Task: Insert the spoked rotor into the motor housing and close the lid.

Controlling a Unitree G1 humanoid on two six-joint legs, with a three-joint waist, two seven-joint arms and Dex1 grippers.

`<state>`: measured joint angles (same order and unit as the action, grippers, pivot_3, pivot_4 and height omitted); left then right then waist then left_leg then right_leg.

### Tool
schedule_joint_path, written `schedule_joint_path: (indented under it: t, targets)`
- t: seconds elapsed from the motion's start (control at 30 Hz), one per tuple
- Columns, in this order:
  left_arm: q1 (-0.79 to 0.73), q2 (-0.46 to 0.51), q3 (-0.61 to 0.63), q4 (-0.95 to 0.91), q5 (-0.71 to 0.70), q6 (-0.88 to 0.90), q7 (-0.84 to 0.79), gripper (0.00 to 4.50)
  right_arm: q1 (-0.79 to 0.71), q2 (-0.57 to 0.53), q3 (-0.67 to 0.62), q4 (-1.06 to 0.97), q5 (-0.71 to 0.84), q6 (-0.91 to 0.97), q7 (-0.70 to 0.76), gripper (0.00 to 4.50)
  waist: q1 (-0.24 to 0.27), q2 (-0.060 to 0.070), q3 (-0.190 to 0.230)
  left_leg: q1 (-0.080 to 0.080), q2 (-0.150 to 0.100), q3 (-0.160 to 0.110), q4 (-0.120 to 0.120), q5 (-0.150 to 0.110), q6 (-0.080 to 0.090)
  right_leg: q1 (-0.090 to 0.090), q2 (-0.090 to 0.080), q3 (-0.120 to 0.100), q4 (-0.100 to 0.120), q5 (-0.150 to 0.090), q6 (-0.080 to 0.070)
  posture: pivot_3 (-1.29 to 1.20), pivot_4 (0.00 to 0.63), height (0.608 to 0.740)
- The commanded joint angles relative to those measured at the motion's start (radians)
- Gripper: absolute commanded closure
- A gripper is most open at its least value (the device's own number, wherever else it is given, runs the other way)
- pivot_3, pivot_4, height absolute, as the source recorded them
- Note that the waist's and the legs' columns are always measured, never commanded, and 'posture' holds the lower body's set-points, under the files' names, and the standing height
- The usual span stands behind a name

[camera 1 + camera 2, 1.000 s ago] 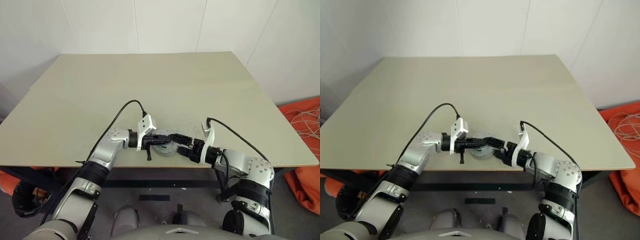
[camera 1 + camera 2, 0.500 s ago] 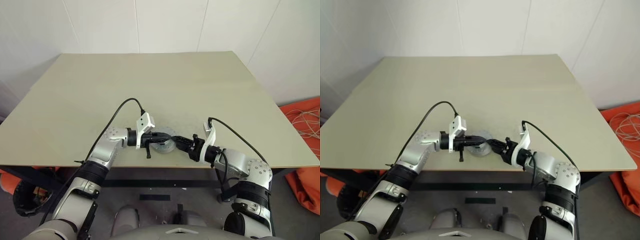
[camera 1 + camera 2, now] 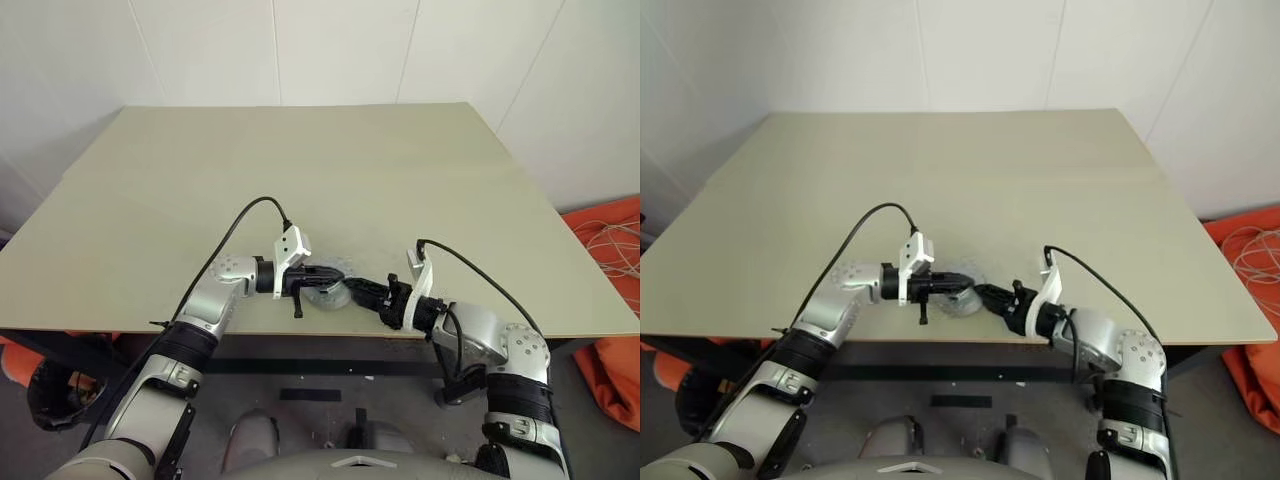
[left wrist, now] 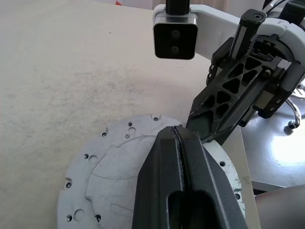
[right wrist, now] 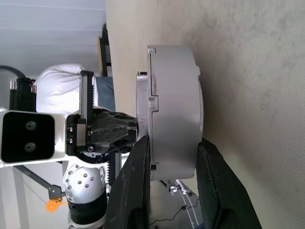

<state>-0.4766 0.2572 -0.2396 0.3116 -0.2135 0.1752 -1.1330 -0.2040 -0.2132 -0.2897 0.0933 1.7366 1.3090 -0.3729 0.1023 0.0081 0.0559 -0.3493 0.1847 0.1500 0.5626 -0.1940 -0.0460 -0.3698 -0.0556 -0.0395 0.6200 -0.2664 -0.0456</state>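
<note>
One motor housing (image 5: 174, 109) between right hand (image 5: 174, 167) fingers; left hand (image 4: 178, 143) fingers together

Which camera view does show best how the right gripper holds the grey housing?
The right wrist view: the right gripper clamps the grey housing by its side wall, one finger on each side. The left wrist view shows its flat lid from above; the eye views show it small, between both grippers.

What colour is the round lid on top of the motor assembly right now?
Light silver-grey metal, dotted with small screw holes: the lid shows best in the left wrist view.
</note>
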Motion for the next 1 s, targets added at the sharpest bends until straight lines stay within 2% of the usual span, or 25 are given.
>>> schedule_joint_path:
  t: [0.03,0.2,0.4,0.47,0.7,0.77,0.83,1.0]
  targets:
    - [0.008,0.007,-0.011,-0.008,0.007,0.011,0.006,4.5,0.005,-0.022,0.068,-0.07,0.096,-0.022,0.009,3.42,0.001,0.0,0.0,0.0,0.0,0.0,0.0,0.0,0.0,0.0,0.0,0.0,0.0,0.0,0.0,0.0,0.0,0.74]
    - [0.013,0.004,-0.001,-0.038,-0.008,0.034,0.021,4.5,0.014,-0.057,0.114,-0.072,0.117,-0.08,0.013,3.42,0.002,0.0,0.0,0.0,0.0,0.0,0.001,0.0,0.0,0.001,0.0,0.0,0.0,0.0,0.001,0.0,0.0,0.74]
    - [0.014,0.003,0.078,-0.128,-0.11,0.167,0.069,4.5,0.03,-0.079,0.152,-0.087,0.145,-0.133,0.013,3.42,-0.001,0.0,0.0,-0.001,0.0,0.0,0.002,0.0,0.0,0.0,0.0,-0.001,0.0,0.0,0.001,0.0,0.0,0.74]
    - [0.015,-0.002,0.129,-0.174,-0.178,0.252,0.104,4.5,0.035,-0.084,0.159,-0.091,0.151,-0.15,0.013,3.42,-0.001,0.0,0.0,-0.002,0.0,0.0,0.003,0.0,0.0,0.0,0.0,-0.002,0.0,0.0,0.001,0.0,0.0,0.74]
    - [0.104,0.005,0.338,-0.397,-0.57,0.732,0.24,4.5,0.011,-0.083,0.152,-0.074,0.136,-0.221,0.024,3.42,-0.004,0.0,0.0,-0.002,0.0,0.0,0.004,0.0,0.001,0.0,0.0,-0.002,0.002,0.0,0.0,0.0,0.0,0.74]
    - [0.151,-0.012,0.405,-0.452,-0.679,0.849,0.338,4.5,-0.011,-0.079,0.14,-0.066,0.132,-0.244,0.03,3.42,-0.003,0.0,0.0,-0.002,0.0,0.0,0.005,0.0,0.001,0.0,0.0,-0.002,0.002,0.0,0.0,0.0,0.0,0.74]
    - [0.206,-0.045,0.459,-0.477,-0.73,0.921,0.462,4.5,-0.042,-0.076,0.127,-0.057,0.128,-0.269,0.035,3.42,-0.003,0.0,0.001,-0.004,0.0,0.0,0.007,0.0,0.001,0.0,0.0,-0.003,0.002,-0.001,-0.002,0.0,0.0,0.74]
    - [0.224,-0.161,0.603,-0.447,-0.868,0.998,0.734,4.5,-0.086,-0.08,0.127,-0.054,0.13,-0.29,0.04,3.42,0.006,-0.002,0.002,-0.011,0.0,-0.001,0.015,-0.001,0.001,0.0,-0.001,-0.007,0.001,0.0,0.001,0.0,0.0,0.74]
